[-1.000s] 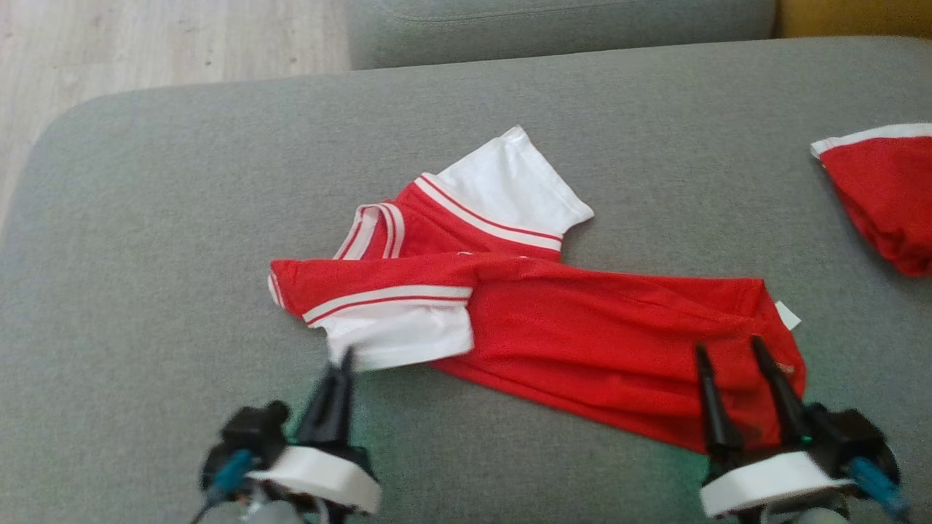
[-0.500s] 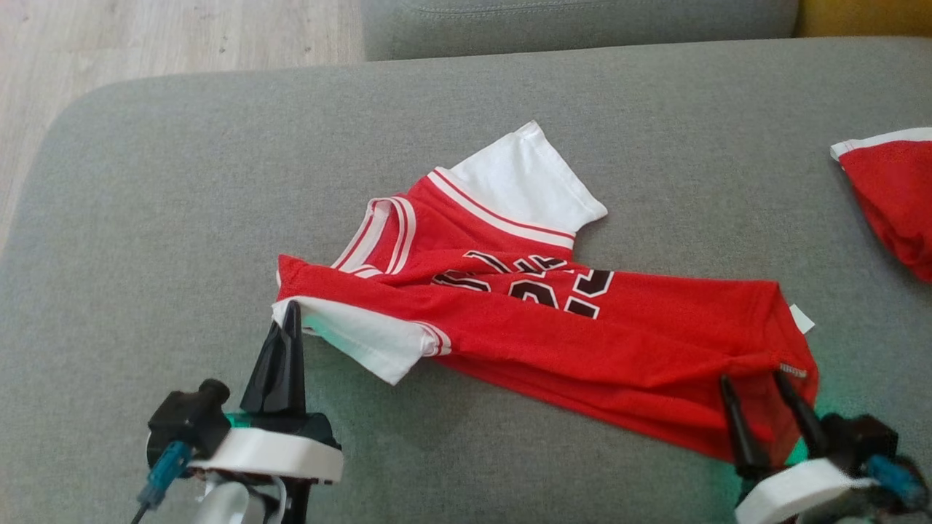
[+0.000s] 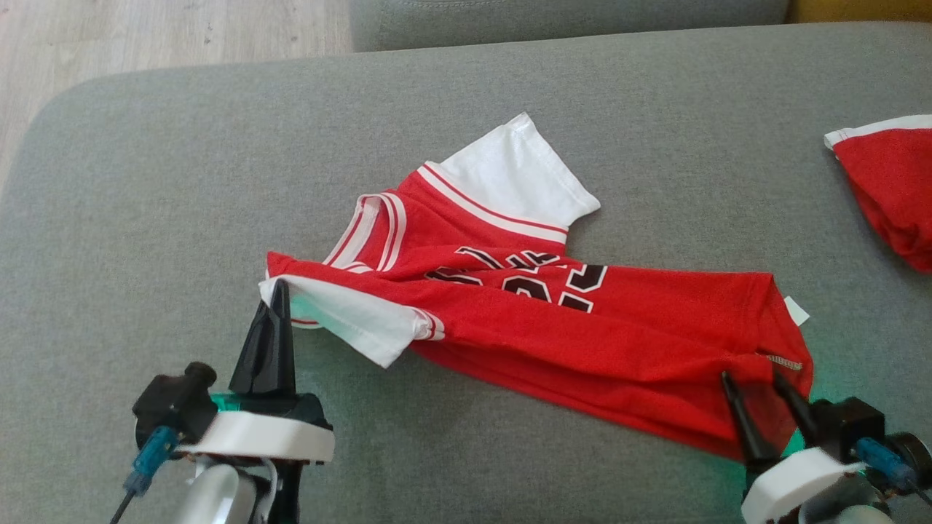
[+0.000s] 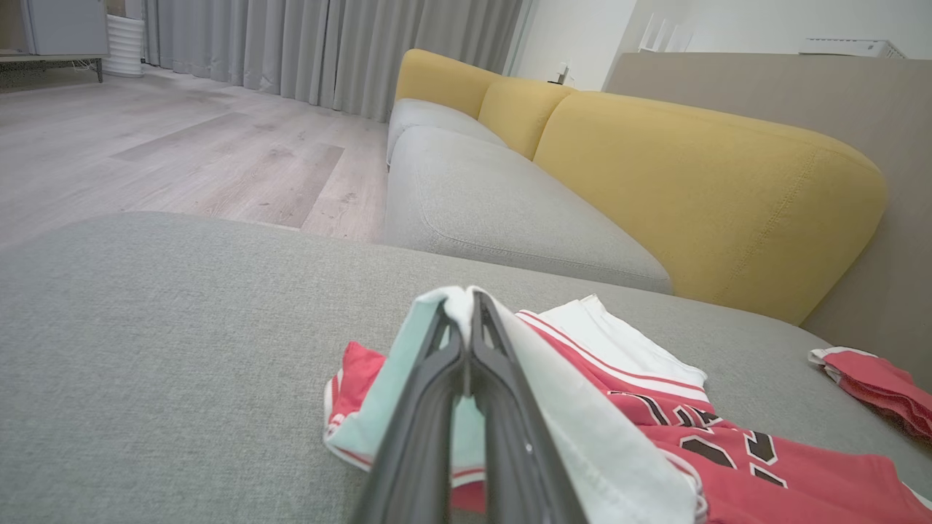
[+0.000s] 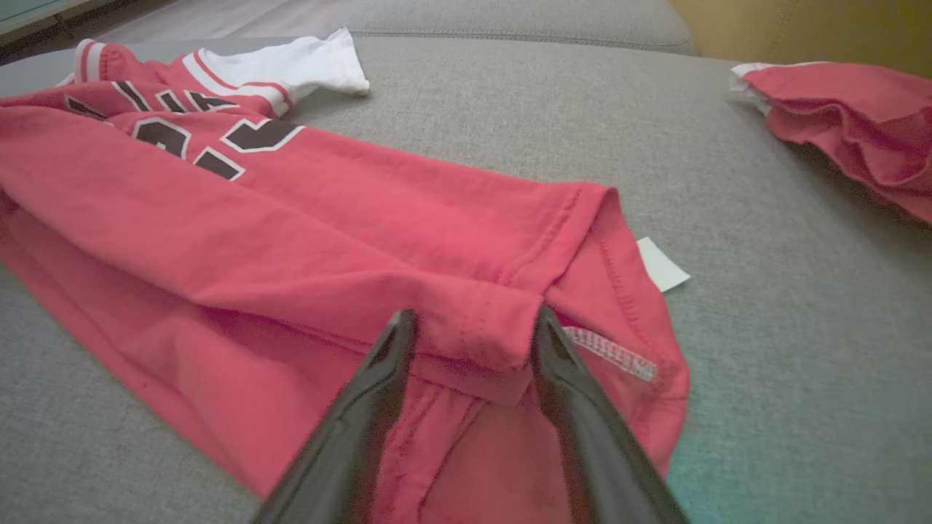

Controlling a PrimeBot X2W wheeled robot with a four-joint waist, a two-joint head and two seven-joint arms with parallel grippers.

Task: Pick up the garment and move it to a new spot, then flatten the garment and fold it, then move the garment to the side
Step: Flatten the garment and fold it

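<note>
While left fingers (image 3: pixel 274 327) pinch white sleeve (image 3: pixel 357 324) of jersey (image 3: pixel 619 342), right fingers (image 5: pixel 389 360) spread astride hem fold (image 5: pixel 473 324), black lettering (image 3: pixel 542 285) creased, unreadable

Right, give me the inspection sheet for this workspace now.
Surface: grey cushion, bare around the jersey.
Job's things: red jersey, lying rumpled, half folded lengthwise.
Clutter: red cloth at the cushion's right edge.
Grippers: left gripper shut on the jersey's white sleeve; right gripper open, jaws astride a hem fold.
Cables: blue left plug and right plug at the wrists, clear of the jersey.
Surroundings: wood floor, yellow backrest, curtains.
</note>
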